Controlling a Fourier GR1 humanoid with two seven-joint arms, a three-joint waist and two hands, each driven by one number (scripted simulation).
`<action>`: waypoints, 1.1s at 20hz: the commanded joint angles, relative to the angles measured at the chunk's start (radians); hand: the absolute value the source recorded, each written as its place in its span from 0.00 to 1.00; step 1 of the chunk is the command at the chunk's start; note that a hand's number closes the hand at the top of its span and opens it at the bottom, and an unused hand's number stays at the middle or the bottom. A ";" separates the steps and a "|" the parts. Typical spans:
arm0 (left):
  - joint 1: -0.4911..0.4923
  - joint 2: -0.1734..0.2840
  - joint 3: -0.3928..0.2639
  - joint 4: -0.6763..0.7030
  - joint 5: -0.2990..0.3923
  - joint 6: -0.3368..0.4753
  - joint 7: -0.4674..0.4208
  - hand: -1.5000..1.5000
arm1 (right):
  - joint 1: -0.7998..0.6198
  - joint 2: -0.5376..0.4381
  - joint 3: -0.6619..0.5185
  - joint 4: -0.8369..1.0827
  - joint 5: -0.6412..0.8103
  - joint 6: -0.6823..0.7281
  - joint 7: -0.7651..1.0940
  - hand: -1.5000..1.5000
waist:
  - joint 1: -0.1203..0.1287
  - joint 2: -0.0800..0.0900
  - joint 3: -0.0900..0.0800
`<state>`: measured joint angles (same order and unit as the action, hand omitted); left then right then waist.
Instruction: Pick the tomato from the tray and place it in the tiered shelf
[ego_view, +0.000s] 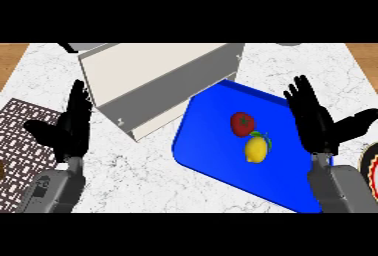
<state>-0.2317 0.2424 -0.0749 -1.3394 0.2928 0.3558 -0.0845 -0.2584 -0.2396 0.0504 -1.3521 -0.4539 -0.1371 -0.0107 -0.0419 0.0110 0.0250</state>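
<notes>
A red tomato (242, 124) lies on the blue tray (210, 127), just above a yellow lemon (256, 149). The grey and cream tiered shelf (151, 85) stands up and to the left of the tray, its lower corner close to the tray's left edge. My right hand (316, 122) is open, fingers straight and pointing up, over the tray's right side and a short way right of the tomato. My left hand (68, 125) is open too, fingers up, left of the shelf. Neither hand touches anything.
A dark patterned mat (18, 135) lies at the left edge under my left forearm. A round plate with a dark rim (370, 162) shows at the right edge. White marble counter (140, 165) spreads below the shelf and tray. Wooden strips border the far corners.
</notes>
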 joint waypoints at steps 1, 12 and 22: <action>0.020 0.028 -0.060 -0.017 -0.047 -0.031 0.054 0.50 | 0.057 -0.061 -0.031 -0.014 0.044 -0.030 0.005 0.00 | 0.033 -0.013 -0.025; 0.189 0.143 -0.215 -0.028 -0.112 -0.251 0.109 0.50 | 0.090 -0.176 -0.113 0.166 0.249 -0.236 -0.027 0.00 | 0.048 -0.011 -0.023; 0.183 0.098 -0.214 0.004 -0.160 -0.246 0.092 0.50 | 0.029 -0.292 0.062 -0.157 0.290 -0.006 0.247 0.00 | 0.046 -0.012 -0.026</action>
<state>-0.0579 0.3629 -0.2735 -1.3315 0.1527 0.1079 0.0122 -0.1726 -0.5003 0.0580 -1.4513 -0.1802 -0.2009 0.1120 -0.0037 -0.0027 -0.0003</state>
